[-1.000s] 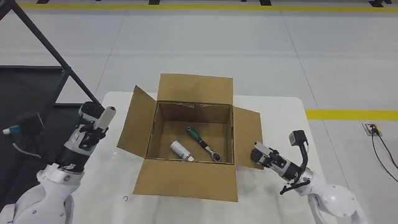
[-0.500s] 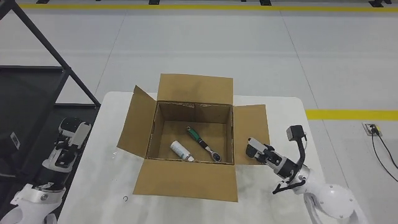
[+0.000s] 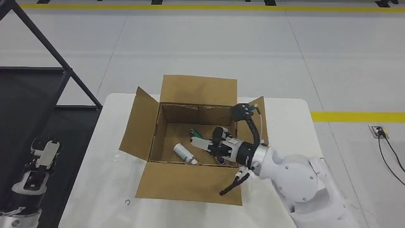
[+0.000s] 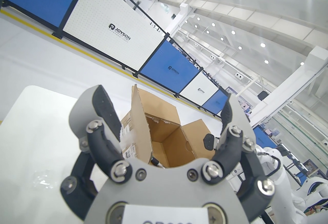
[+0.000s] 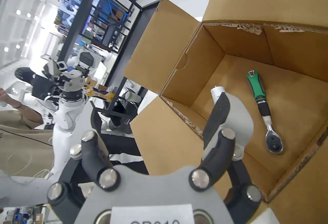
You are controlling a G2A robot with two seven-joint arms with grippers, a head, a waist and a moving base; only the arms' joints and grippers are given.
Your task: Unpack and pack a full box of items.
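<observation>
My right gripper [image 3: 201,143] over the open cardboard box [image 3: 190,183] at frame centre, jaws wide, white tube [image 3: 185,153] and green-handled ratchet [image 5: 264,112] on its floor, left gripper [image 4: 165,99] lower left, jaws wide

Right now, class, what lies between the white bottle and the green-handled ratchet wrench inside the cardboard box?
Only the bare floor of the cardboard box, seen in the right wrist view; the white bottle and ratchet wrench lie apart.

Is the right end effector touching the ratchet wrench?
Apart. The right wrist view shows bare floor of the box between the right end effector and the whole ratchet wrench.
</observation>
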